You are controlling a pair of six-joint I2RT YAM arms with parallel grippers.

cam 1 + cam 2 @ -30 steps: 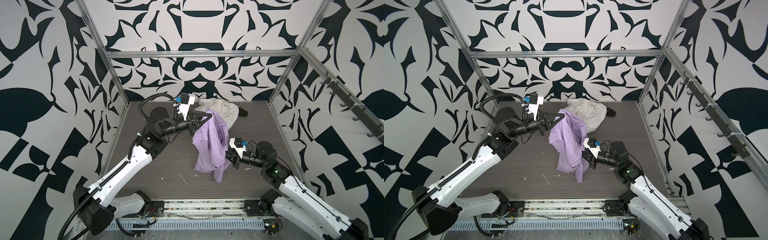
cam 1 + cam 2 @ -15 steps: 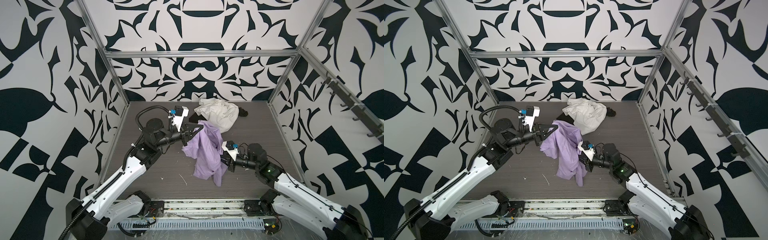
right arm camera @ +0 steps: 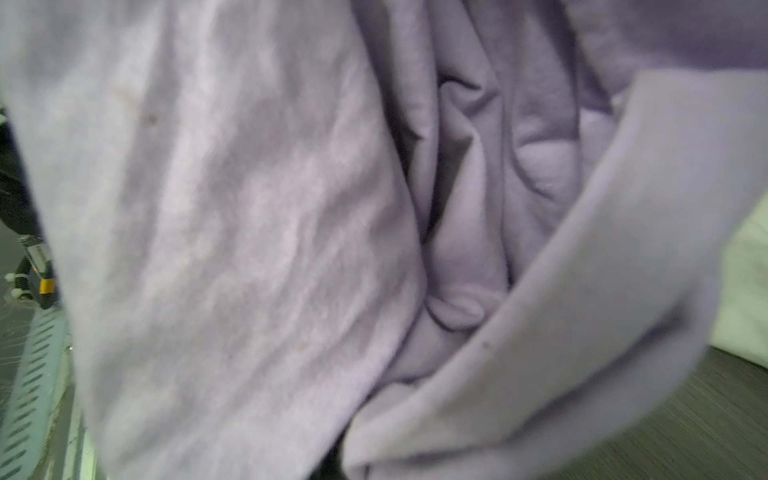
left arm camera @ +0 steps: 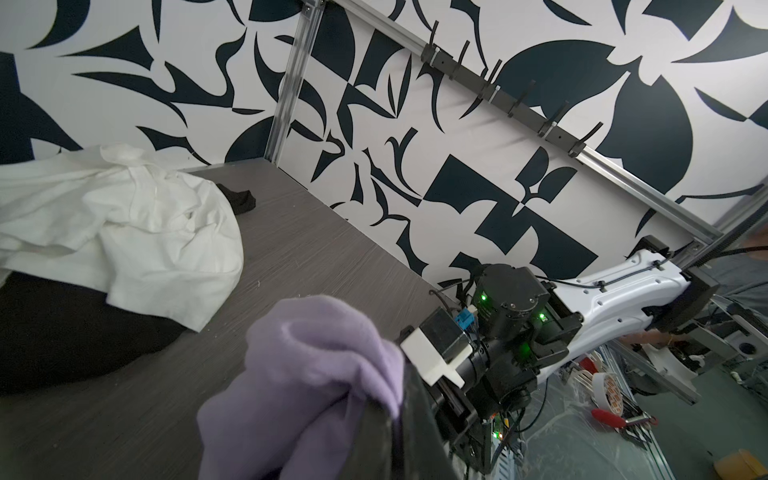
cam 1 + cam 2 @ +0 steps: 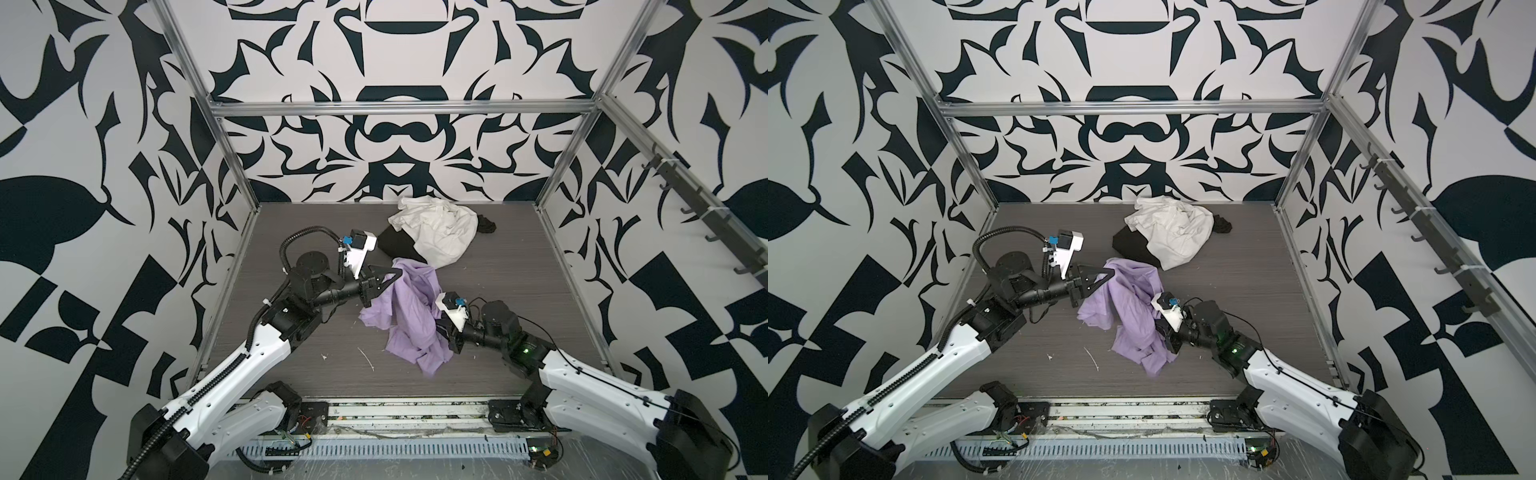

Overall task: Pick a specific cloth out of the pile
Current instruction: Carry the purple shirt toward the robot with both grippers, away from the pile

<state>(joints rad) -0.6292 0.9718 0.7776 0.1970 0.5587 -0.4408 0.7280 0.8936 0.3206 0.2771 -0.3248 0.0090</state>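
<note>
I am watching the left jaws clenching a bunched edge of the lavender cloth (image 5: 409,316) (image 5: 1129,307), holding it raised above the grey counter (image 5: 519,291) while the rest is draping down and lying crumpled mid-counter. The right jaws are clenched too, buried in the cloth's lower folds and grasping them. The pile (image 5: 432,237) is sitting close behind, by the back wall: a white garment (image 5: 440,230) is lying over a black garment (image 5: 397,248), with a small black piece (image 5: 486,225) just beside it.

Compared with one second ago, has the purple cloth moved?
Yes. The purple cloth has come down toward the front of the table, away from the white garment.
</note>
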